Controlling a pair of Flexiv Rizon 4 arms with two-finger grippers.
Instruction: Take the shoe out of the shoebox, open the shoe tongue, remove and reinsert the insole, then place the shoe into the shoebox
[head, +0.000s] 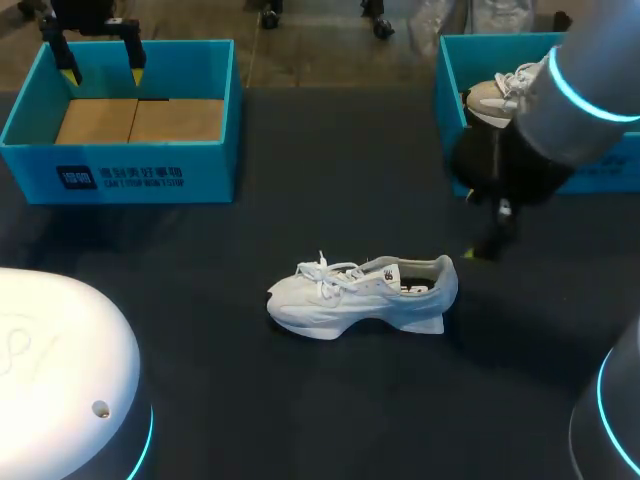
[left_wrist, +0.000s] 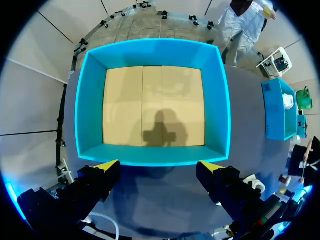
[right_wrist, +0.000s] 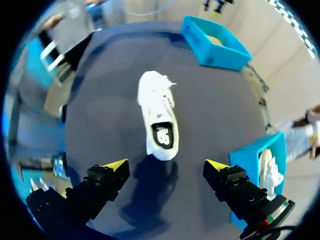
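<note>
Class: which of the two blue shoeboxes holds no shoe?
The left shoebox, under the left gripper: its cardboard floor is bare. The right shoebox holds a shoe.

Second shoe (head: 490, 100): rear part hidden behind right arm (head: 580, 80).
Right shoebox (head: 490, 55): mostly covered by that arm; one end cut off at the edge.

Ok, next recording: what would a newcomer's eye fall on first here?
The white shoe stands alone on its sole mid-table, with the right gripper just behind its heel, fingers open. Next come two bright blue boxes at the far corners: the left shoebox, empty under the open left gripper, and the right shoebox, holding a second shoe.
</note>
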